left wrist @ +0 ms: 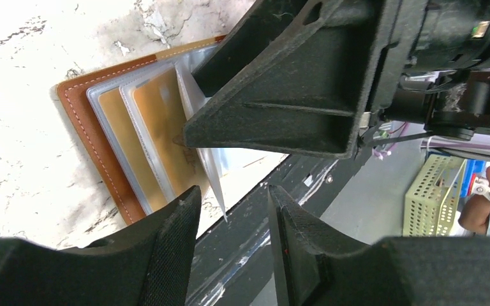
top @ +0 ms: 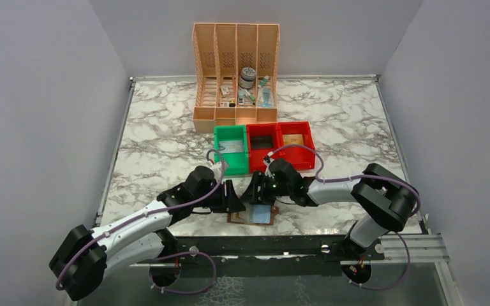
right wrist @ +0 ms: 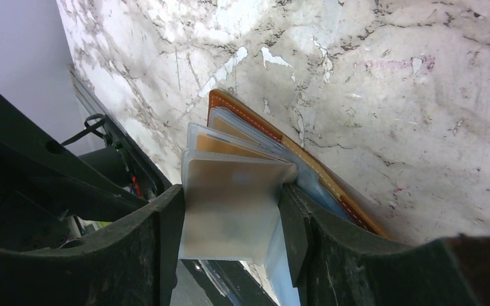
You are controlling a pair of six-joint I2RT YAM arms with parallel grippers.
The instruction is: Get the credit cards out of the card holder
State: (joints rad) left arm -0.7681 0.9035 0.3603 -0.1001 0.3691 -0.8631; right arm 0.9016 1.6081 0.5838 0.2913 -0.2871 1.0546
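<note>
Card holder — brown bifold with pale stitching along the edge. Lies open and flat on the marble table at its near edge, about midway left to right. Sits just near of the green bin and red bins, with the peach file organiser well beyond at the far side. Carries a fan of clear plastic sleeves.

Credit cards — two gold ones in the flat-lying sleeves, still housed; a pale grey-blue one inside the raised sleeve leaf. None seen loose on the table.

Right gripper — fingers wide apart, the raised leaf standing in the gap, held by its side edges between both fingers. Has one finger tip at the leaf's edge, above the gold-card sleeves, as seen from the left wrist. Probably set so to keep one leaf separated for access.

Left gripper — fingers parted, nothing between them. Hangs over the holder's far left part, beside the leaf's free corner. Likely poised to draw a card out while the other arm steadies.

Writing, brands — none legible; card faces plain or blurred through the plastic.
</note>
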